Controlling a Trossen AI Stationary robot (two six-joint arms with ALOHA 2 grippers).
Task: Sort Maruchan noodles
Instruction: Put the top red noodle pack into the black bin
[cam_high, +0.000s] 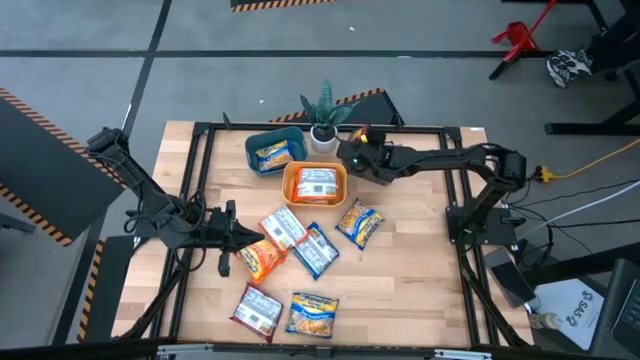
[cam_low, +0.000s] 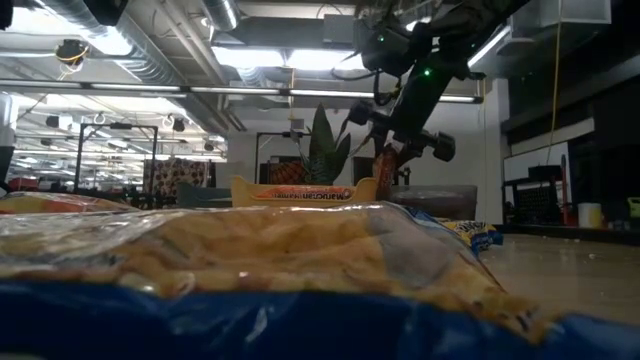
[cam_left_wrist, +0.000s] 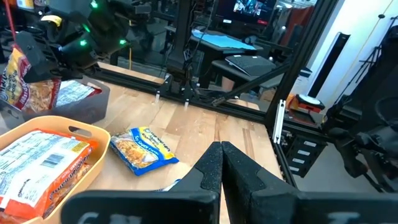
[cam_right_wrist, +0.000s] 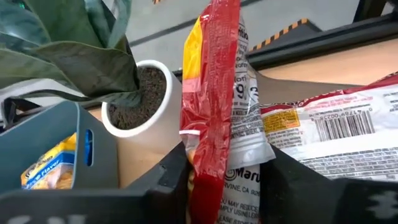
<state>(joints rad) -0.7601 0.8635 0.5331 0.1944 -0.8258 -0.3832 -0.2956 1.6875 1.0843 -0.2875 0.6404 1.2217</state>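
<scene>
The left gripper (cam_high: 232, 237) waited clenched and empty at nine o'clock on the table (cam_high: 420, 290); just beside it lay the loose packets (cam_high: 300, 245), four by my count (two more sat nearer six o'clock); these were still to be sorted. Toward twelve o'clock the teal bin (cam_high: 270, 152) held a yellow-and-blue packet, and the orange bin (cam_high: 314, 187) beside it held a red-and-white one; so the job looked barely a third done. At about one o'clock the right gripper (cam_right_wrist: 227, 168) hung over a grey bin (cam_left_wrist: 87, 102) near the potted plant (cam_high: 323, 120), grasping a red-and-white packet (cam_right_wrist: 214, 93) on edge, judged ready for dropping.
</scene>
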